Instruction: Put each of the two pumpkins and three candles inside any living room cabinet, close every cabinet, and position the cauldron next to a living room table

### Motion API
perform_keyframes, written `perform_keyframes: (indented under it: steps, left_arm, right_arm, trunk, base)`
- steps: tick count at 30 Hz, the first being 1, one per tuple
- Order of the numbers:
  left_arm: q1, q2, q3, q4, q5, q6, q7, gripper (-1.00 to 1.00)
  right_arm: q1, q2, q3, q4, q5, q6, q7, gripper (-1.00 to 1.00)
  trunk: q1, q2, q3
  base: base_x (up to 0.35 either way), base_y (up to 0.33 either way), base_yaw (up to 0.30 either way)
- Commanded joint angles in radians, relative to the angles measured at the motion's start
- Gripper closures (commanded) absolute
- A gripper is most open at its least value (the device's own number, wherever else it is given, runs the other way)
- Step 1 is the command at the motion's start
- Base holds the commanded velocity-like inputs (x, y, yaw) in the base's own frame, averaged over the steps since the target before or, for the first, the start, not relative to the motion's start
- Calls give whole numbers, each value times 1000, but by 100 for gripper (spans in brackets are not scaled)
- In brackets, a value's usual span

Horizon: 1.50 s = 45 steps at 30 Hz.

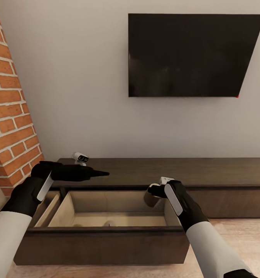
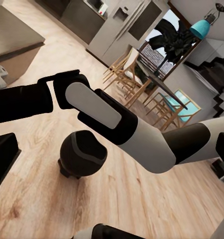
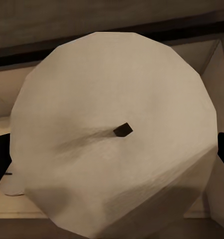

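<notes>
Currently cabinet [image 1: 153, 172] sits against wall under TV [image 1: 191, 54], one drawer [image 1: 107, 231] pulled open. Right gripper [image 3: 112, 149] hangs over drawer, fingers clamped on pale candle [image 3: 112, 129], wick end facing camera. Left gripper [image 1: 101, 173] over cabinet top; finger opening unclear.

One long dark brown cabinet [image 1: 207, 170] is seen against the wall, with one drawer [image 1: 107, 231] pulled open. Three candles are counted: one white candle [image 3: 112, 134] with a dark wick, seen close in the right wrist view, and two pale candles [image 1: 109, 222] lying on the drawer floor. One wall-mounted television [image 1: 191, 54] is seen above. Two grippers are counted, the left gripper [image 1: 101, 173] and the right gripper [image 1: 155, 189]. One teal pendant lamp [image 2: 200, 29] is seen in the left wrist view, where several wooden chairs [image 2: 123, 67] cannot be counted exactly.
</notes>
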Motion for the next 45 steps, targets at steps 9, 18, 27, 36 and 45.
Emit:
perform_keyframes:
  steps: [9,18,27,36,45]
  left_arm:
    - [-1,1,-2,-1,2,11,-4,-100]
    - [-1,1,-2,-1,2,11,-4,-100]
    - [-1,1,-2,-1,2,11,-4,-100]
    - [-1,1,-2,-3,2,11,-4,-100]
    - [-1,1,-2,-3,2,11,-4,-100]
  right_arm:
    - [-1,0,2,-1,-10,2,-11,100]
    - [-1,0,2,0,-9,2,-11,100]
    - [-1,0,2,1,-9,2,-12,100]
    - [-2,0,3,51,-3,-14,-13,100]
    - [-7,2,3,154,0,-126,-14,100]
  trunk:
    - [3,-2,-28]
    - [7,-4,-63]
    - [11,-6,-98]
    - [15,-8,-133]
    - [15,-8,-133]
  base:
    - [9,0,0]
    - [0,0,0]
    - [0,0,0]
    - [0,0,0]
    - [0,0,0]
